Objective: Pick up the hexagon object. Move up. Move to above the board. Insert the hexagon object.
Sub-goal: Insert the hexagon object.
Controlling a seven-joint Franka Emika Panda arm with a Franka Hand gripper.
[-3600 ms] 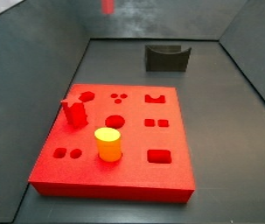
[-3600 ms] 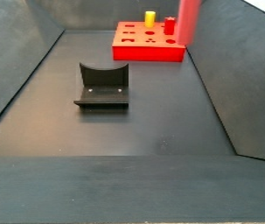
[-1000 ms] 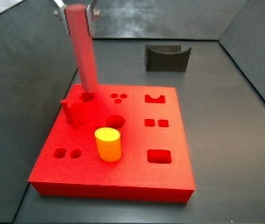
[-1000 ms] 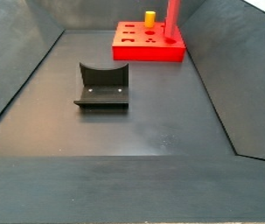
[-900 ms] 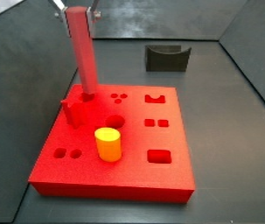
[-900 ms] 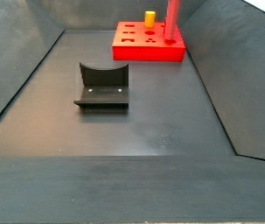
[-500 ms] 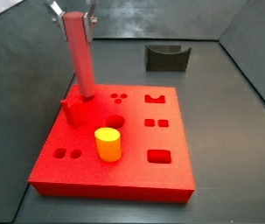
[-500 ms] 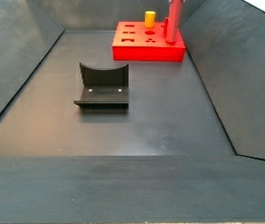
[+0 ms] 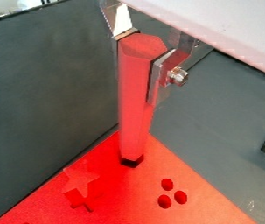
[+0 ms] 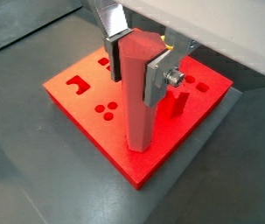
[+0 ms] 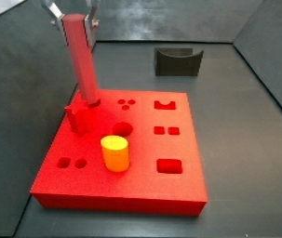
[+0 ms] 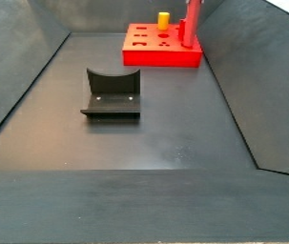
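My gripper is shut on the top of the hexagon object, a long salmon-red faceted rod held upright. Its lower end meets the board, a bright red slab with cut-outs, at a hole near the far left corner. In both wrist views the silver fingers clamp the rod from two sides, with the gripper above the board. In a side view the rod stands at the right end of the board.
A short yellow-orange cylinder stands in the board's front part. A stubby red peg stands beside the rod's foot; it also shows in a wrist view. The dark fixture stands on the floor away from the board.
The gripper and rod came down over the board's far left corner. In the last second they sank a little lower, with the rod's foot at the hole.
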